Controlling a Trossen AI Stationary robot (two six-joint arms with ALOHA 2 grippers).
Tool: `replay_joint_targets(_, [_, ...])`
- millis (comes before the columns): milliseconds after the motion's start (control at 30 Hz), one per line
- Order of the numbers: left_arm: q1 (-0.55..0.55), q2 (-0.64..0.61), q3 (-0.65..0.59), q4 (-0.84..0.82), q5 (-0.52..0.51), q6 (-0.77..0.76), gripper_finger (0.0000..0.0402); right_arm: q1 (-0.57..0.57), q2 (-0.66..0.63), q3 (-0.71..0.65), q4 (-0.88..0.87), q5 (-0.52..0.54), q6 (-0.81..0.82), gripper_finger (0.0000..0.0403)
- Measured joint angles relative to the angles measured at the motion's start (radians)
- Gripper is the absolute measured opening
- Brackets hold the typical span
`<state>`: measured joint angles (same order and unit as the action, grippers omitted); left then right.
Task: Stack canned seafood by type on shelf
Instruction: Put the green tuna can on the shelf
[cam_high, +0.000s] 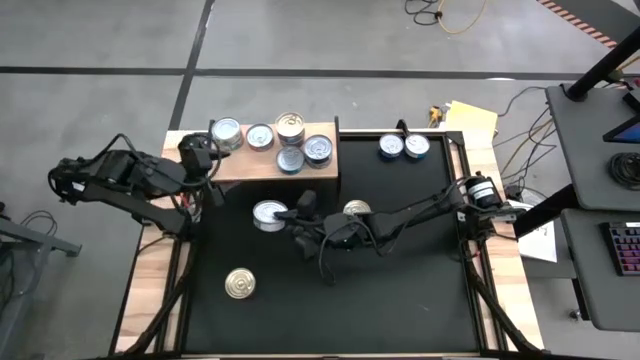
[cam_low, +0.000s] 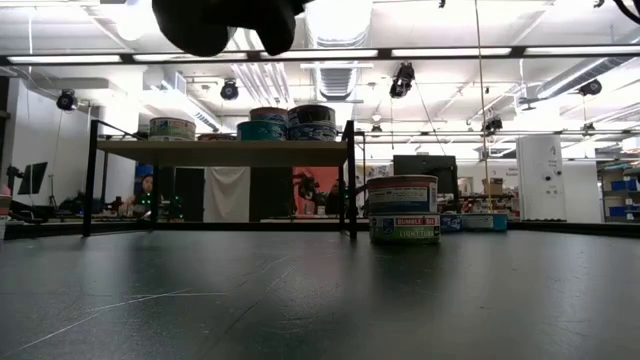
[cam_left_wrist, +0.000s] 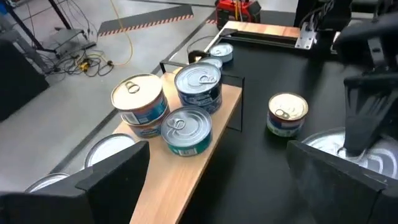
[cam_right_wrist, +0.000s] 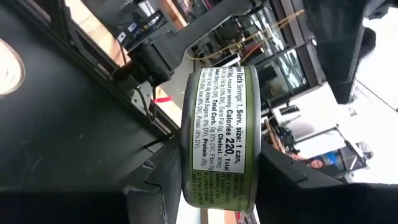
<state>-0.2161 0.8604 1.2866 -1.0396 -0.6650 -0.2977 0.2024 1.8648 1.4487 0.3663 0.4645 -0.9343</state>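
Note:
The wooden shelf (cam_high: 250, 166) stands at the table's far left and bears several tins (cam_high: 290, 128), two of them as a stack (cam_left_wrist: 140, 102). My right gripper (cam_high: 279, 213) reaches level to the table's middle, just in front of the shelf, shut on a green-labelled tin (cam_right_wrist: 217, 137) with a silver top (cam_high: 264, 214). A gold-topped tin (cam_high: 356, 209) stands under that arm, and another (cam_high: 240, 283) sits near the front. Two blue-topped tins (cam_high: 403, 147) rest at the far right. My left gripper (cam_left_wrist: 217, 186) hovers open over the shelf's left end, touching nothing. My right gripper pinches the tin by its two flat ends (cam_right_wrist: 186, 168), one finger (cam_high: 285, 211) lying over the silver top and the other beneath. The fingers come in level from the table's right. The tin stays flat, top up, lifted clear of the table.
The shelf's left half near its front edge is bare wood. Black table stretches open toward the front right (cam_high: 400, 290). Wooden rails (cam_high: 150, 290) line the table's sides. A desk with gear (cam_high: 600, 130) stands off to the right.

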Motion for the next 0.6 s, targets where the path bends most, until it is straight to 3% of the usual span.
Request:
replay_joint_targets(333, [0.001, -0.058, 0.123, -0.003, -0.006, 0.092, 0.0361, -0.061, 0.0, 0.026, 0.028, -0.119, -0.036, 0.014])
replay_joint_targets(600, [0.002, -0.156, 0.127, -0.004, -0.006, 0.106, 0.0361, -0.13, 0.028, 0.081, 0.028, -0.183, -0.037, 0.014])
